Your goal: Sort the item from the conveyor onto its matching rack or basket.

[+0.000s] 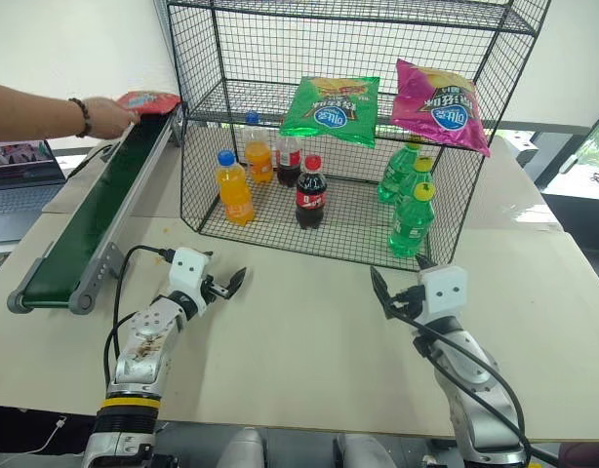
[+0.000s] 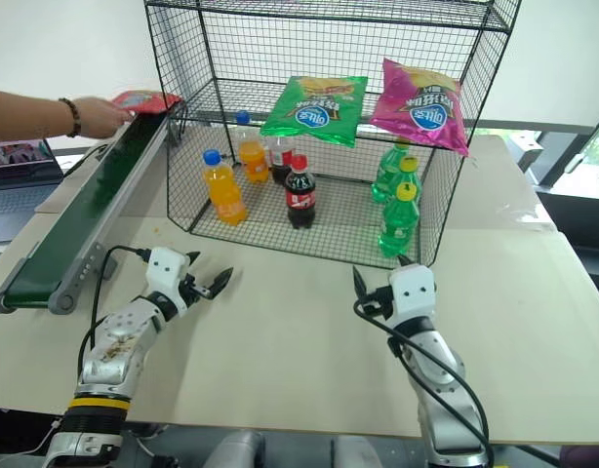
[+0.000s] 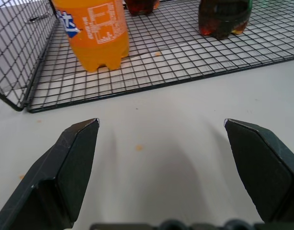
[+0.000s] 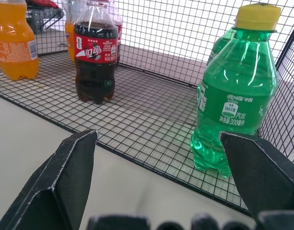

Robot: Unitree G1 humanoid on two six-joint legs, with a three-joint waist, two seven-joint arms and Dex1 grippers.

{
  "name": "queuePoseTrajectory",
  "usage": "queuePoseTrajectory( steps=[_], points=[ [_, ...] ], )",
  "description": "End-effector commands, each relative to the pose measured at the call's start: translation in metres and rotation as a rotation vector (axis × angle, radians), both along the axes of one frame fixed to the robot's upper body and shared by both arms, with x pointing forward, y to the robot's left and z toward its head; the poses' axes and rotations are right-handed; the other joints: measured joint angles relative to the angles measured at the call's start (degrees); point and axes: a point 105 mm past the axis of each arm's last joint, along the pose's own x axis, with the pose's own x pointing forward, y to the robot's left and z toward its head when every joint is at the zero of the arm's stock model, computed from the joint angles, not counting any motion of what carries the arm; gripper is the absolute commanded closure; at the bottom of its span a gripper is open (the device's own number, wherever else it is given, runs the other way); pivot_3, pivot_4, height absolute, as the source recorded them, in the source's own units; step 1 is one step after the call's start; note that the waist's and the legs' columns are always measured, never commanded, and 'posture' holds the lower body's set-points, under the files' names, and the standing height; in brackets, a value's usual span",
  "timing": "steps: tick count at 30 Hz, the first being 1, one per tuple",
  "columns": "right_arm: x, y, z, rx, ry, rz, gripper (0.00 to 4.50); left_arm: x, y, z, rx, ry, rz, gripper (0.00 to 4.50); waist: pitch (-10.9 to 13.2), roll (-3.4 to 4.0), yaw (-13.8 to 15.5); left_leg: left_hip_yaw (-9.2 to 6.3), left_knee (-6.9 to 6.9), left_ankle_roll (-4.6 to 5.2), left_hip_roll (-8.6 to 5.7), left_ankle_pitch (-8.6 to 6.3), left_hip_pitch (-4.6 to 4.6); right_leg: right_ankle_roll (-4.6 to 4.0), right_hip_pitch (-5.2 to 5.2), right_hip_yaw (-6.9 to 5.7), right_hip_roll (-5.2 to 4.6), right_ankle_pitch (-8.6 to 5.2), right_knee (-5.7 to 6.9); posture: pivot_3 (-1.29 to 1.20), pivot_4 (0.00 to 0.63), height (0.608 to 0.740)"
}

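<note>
The item, a red chip bag [image 1: 148, 99], lies on the far end of the conveyor [image 1: 95, 219], with a person's hand [image 1: 109, 117] resting on it. The conveyor runs along the table's left side with a dark green belt. The black wire rack [image 1: 270, 49] stands at the back centre. My left gripper [image 1: 226, 285] is open and empty just above the table, in front of the rack's left corner, well short of the bag. My right gripper [image 1: 399, 283] is also open and empty, in front of the rack's right part and facing the green bottles.
On the rack's lower tier stand orange bottles [image 1: 234, 187], cola bottles [image 1: 311, 192] and green bottles [image 1: 412, 219]. A green bag [image 1: 331, 107] and a pink bag [image 1: 439, 105] lie on the upper tier. A laptop [image 1: 21, 171] sits at the far left.
</note>
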Motion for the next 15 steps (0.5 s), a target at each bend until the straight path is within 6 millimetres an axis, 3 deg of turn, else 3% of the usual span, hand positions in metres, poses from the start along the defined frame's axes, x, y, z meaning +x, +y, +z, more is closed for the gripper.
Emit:
queuePoseTrajectory(
  steps=[1,7,12,15],
  points=[
    [0.000,0.002,0.012,0.003,-0.051,0.019,0.00,-0.001,0.001,0.009,-0.002,-0.045,0.000,0.06,0.0,0.00,0.0,0.00,0.00,0.00,0.00,0.00,0.00,0.00,0.00,0.00,0.00,0.00,0.00,0.00,0.150,0.740],
    [-0.001,0.008,0.015,-0.004,-0.056,0.069,0.00,-0.014,0.005,0.012,-0.064,-0.020,-0.033,0.06,0.0,0.01,-0.2,0.00,0.00,0.00,0.01,0.00,0.00,0.00,0.00,0.00,0.01,0.00,0.01,0.00,0.150,0.740],
    [-0.001,0.014,0.028,-0.025,-0.074,0.186,0.00,-0.046,-0.002,0.039,-0.151,-0.051,-0.113,0.06,0.0,0.01,-0.5,0.00,0.00,0.01,0.02,-0.01,-0.01,0.00,0.00,0.02,-0.01,0.00,0.00,0.00,0.150,0.740],
    [-0.004,0.023,0.040,-0.025,-0.085,0.303,0.00,-0.063,0.011,0.055,-0.220,-0.053,-0.083,0.06,0.0,0.02,-0.6,-0.01,0.01,0.02,0.04,-0.01,0.02,0.00,0.05,0.00,0.00,0.00,0.02,0.00,0.150,0.740]
  ],
)
